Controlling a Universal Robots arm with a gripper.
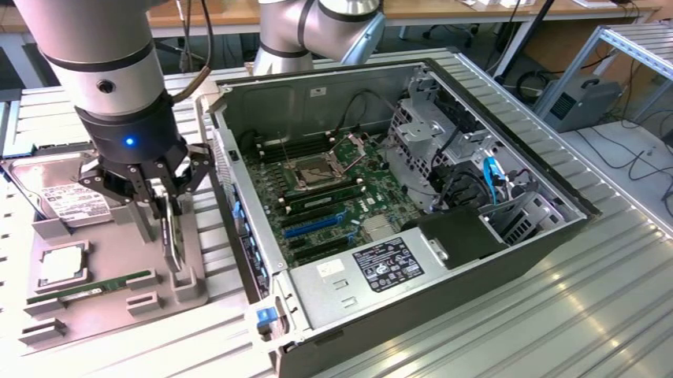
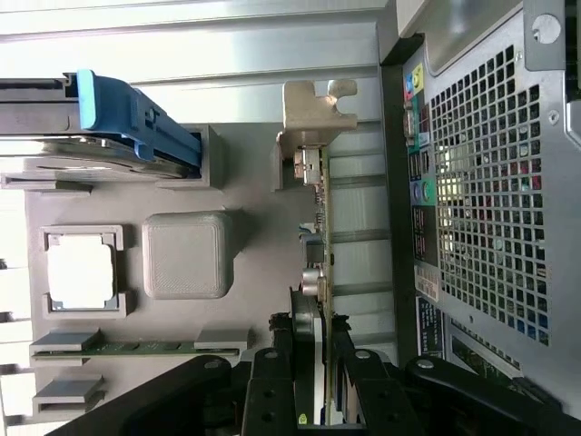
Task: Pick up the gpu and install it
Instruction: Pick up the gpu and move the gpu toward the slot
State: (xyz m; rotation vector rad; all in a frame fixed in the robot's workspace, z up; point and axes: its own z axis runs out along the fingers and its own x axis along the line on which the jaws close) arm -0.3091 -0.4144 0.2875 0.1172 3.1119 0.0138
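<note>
The gpu [image 1: 176, 240] is a thin dark card held on edge above the grey holder tray [image 1: 105, 236], just beside the open computer case [image 1: 315, 75]. My gripper [image 1: 172, 219] comes down from above with one finger on each side of the card's upper edge, shut on it. The wrist view looks along the gpu [image 2: 324, 218] edge-on, with its pale metal bracket [image 2: 313, 113] at the far end. The gripper [image 2: 322, 341] pinches the near end there. The card is out of its slot in the tray [image 2: 254, 300].
On the same tray lie a silver hard drive [image 1: 63, 197], a processor chip [image 1: 61, 264] and a green memory stick [image 1: 90, 290]. The case's perforated rear panel [image 2: 481, 182] stands close beside the card. Inside the case, the motherboard [image 1: 336, 197] lies exposed with blue slots.
</note>
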